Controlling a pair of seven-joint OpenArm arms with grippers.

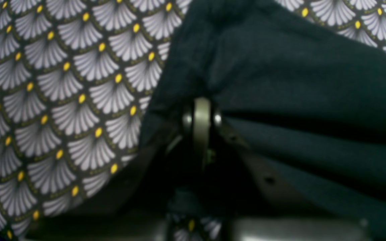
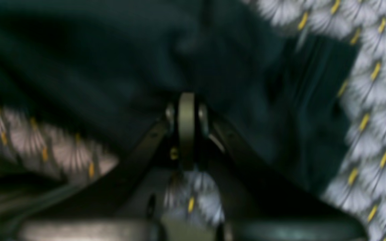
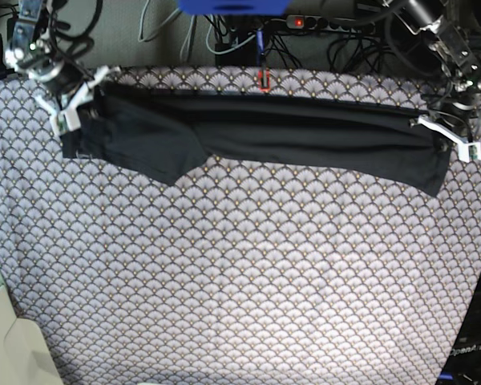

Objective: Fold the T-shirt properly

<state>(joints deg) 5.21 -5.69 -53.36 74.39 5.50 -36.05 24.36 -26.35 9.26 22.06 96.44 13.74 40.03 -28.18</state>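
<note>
Across the far edge of the grey scallop-print tablecloth (image 3: 240, 281) the plain black soft cloth T-shirt (image 3: 305, 132) hangs stretched btwn both arms. Left gripper (image 3: 449, 136) & right gripper (image 3: 68, 100) each clamp the cloth. Risk: thin limp fabric slips from a pinch, or sags & creases unevenly.

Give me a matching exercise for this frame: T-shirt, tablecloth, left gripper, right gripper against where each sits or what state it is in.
Things:
1. T-shirt
2. tablecloth
3. left gripper
4. right gripper

States:
A. shut on cloth, base view's left
B. stretched in a long band between the arms
C. scallop-patterned, spread flat
D. shut on cloth, base view's right

Pairs: 1-B, 2-C, 3-D, 4-A
</note>
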